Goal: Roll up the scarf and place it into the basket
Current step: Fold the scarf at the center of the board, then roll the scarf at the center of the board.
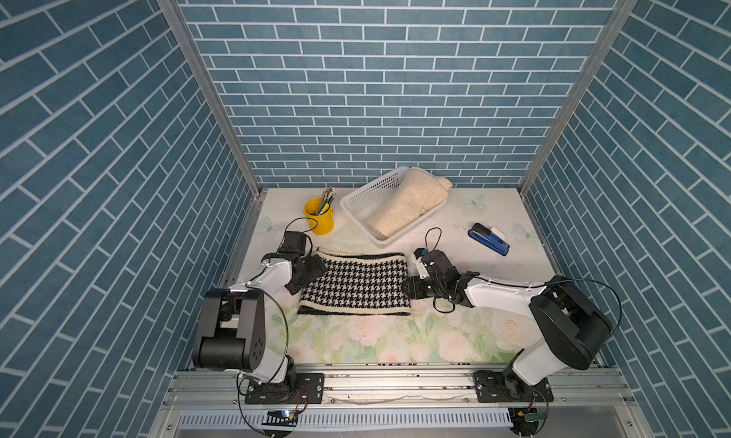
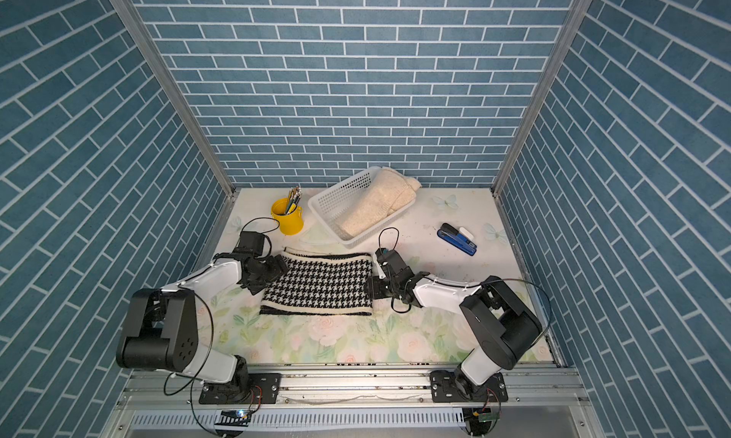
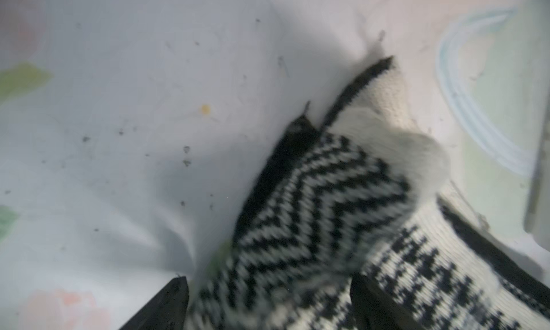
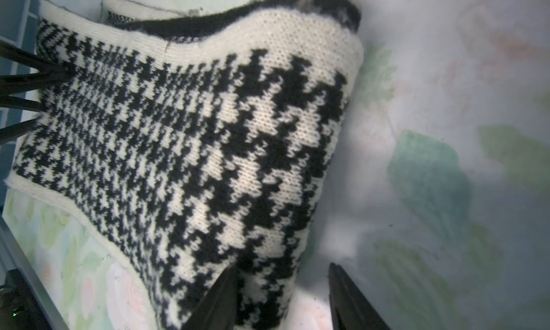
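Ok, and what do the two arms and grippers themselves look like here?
Both the left arm and right arm have white shells with bulky black joint housings, on black base plates bolted to an aluminium rail. The left gripper and right gripper are black with tapered fingers. Thin black cables loop alongside each arm.

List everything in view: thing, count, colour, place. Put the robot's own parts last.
scarf: 1, black-and-white houndstooth, lying on the floral table, centre
basket: 1, white, back centre
knit roll: 1, cream, in the basket
bucket: 1, yellow, left of the basket
pencils: several, in the bucket
stapler: 1, blue and black, right of the basket
block: 1, white, beside the stapler
left arm, right arm: 2, white and black, flanking the scarf
left end effector: 1, black, astride the scarf's left end
right end effector: 1, black, open, at its right end
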Controlling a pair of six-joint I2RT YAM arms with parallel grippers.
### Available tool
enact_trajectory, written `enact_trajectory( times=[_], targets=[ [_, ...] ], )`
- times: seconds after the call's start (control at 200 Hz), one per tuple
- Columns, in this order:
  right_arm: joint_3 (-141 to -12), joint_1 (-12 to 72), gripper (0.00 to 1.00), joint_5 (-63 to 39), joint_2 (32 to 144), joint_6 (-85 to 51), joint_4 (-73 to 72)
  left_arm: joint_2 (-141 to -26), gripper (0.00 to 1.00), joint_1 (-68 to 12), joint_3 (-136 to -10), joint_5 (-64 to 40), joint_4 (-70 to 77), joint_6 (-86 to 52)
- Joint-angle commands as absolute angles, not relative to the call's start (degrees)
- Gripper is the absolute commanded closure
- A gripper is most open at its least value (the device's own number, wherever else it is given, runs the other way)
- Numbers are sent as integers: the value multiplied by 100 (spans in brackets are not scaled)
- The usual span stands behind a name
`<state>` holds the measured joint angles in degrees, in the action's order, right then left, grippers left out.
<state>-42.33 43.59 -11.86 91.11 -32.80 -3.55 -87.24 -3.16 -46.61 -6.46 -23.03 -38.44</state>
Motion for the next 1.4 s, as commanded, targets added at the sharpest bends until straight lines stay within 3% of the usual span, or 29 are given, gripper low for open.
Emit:
enact_trajectory(
  times=[0.0,0.25,0.37,0.485,0.66,0.82,0.865,0.885,0.91,0.955,0.98,1.395],
  targets=[
    [-4333,4346,47,-1731,9506,-3439,-614,-8896,9,-272,-4857,-409,-2320,-3893],
    [-4221,4332,54,-2205,10041,-3816,-1263,-8250,11,-343,-5185,-790,-2404,-3762],
    [-4135,4338,77,-2299,10138,-3962,-1514,-7859,12,-588,-5589,-1065,-2741,-3485],
    [-4048,4320,100,-2075,9948,-3981,-1388,-7782,12,-1338,-5994,-1118,-2946,-3381],
    [-3914,4247,100,-1547,9402,-3776,-788,-8101,11,-2466,-6194,-1275,-2346,-3815],
    [-3662,4153,100,-1459,9114,-3700,-573,-9188,12,-3419,-6649,-1558,-1709,-4047],
    [-3585,4134,100,-1452,9054,-3694,-572,-9451,20,-3637,-6736,-1589,-1502,-4131],
    [-3542,4114,100,-1431,9018,-3692,-557,-9576,29,-3701,-6733,-1628,-1377,-4207],
    [-3492,4098,99,-1412,8967,-3699,-535,-9680,45,-3769,-6730,-1671,-1244,-4318],
    [-3380,4066,100,-1393,8849,-3705,-536,-9882,86,-3850,-6692,-1815,-975,-4548],
    [-3317,4051,100,-1371,8778,-3705,-523,-9984,100,-3881,-6657,-1902,-814,-4654],
    [-3073,3755,99,-1450,7688,-3552,-346,-10462,100,-4425,-6423,-1930,-508,-5409]
  ],
)
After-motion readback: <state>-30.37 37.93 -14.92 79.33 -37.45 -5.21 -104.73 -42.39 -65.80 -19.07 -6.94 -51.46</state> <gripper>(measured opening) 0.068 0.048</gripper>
